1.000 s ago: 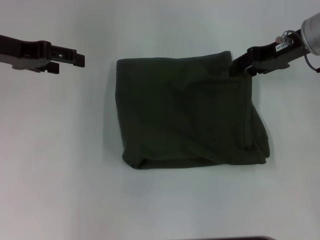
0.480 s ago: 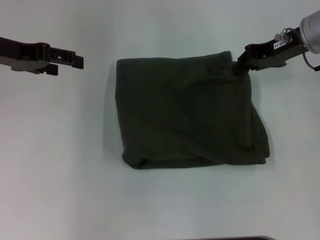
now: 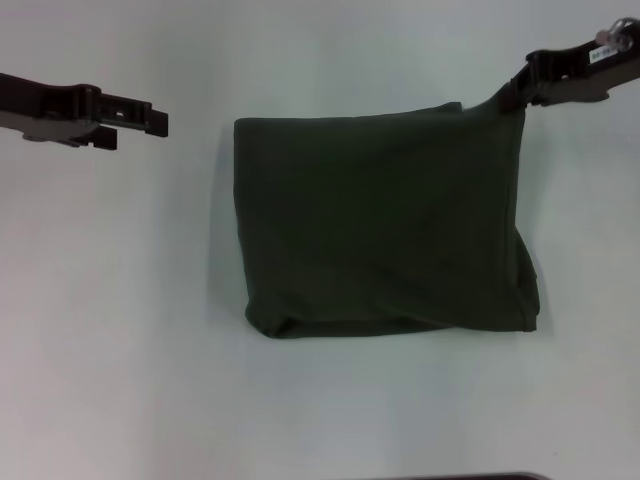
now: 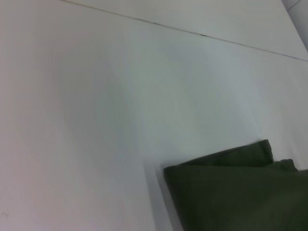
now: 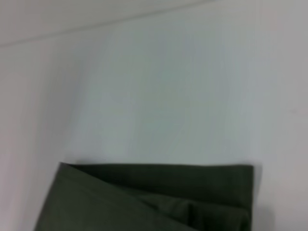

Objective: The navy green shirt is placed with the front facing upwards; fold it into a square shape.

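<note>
Right gripper has lifted the navy green shirt corner outward.

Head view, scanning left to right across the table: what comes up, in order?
left gripper hovering off the cloth → navy green shirt, folded into a rough square → right gripper, pinching the shirt's far right corner and pulling it outward.

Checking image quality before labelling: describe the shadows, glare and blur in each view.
Head view: even light, no glare, a soft shadow beside the navy green shirt; left tool and right tool sharp. Left wrist view: faint shadow along the shirt's edge, table featureless. Right wrist view: soft throughout, folds smeared.
</note>
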`<move>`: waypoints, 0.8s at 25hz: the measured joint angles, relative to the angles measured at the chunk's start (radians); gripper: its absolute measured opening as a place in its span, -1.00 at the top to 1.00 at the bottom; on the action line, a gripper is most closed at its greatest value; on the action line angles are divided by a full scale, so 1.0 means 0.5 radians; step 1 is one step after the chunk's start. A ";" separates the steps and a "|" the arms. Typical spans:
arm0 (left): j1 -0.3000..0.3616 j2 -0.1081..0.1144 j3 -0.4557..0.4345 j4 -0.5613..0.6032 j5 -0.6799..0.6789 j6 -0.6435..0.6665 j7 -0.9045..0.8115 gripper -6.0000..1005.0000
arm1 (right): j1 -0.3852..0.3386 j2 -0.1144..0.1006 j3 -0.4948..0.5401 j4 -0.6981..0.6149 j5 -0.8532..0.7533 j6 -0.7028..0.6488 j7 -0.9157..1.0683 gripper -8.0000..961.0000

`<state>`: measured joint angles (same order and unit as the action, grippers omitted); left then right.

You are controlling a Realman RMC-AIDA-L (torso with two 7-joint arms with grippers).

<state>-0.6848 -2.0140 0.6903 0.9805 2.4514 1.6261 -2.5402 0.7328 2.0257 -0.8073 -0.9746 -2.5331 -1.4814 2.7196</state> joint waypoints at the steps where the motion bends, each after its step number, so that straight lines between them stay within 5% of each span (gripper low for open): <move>1: -0.001 0.000 0.000 0.000 0.000 0.000 0.000 -0.80 | -0.015 0.005 0.012 -0.029 0.066 -0.016 -0.024 0.91; 11: 0.001 0.001 -0.006 0.000 -0.003 0.001 -0.007 -0.80 | -0.021 0.010 0.012 -0.048 0.241 -0.041 -0.131 0.91; 20: 0.000 0.006 -0.012 -0.001 -0.003 -0.001 -0.015 -0.80 | -0.046 -0.036 0.101 -0.054 0.439 -0.183 -0.223 0.91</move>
<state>-0.6850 -2.0111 0.6841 0.9802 2.4497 1.6256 -2.5479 0.7095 2.0079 -0.7567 -1.0016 -2.3133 -1.5728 2.6079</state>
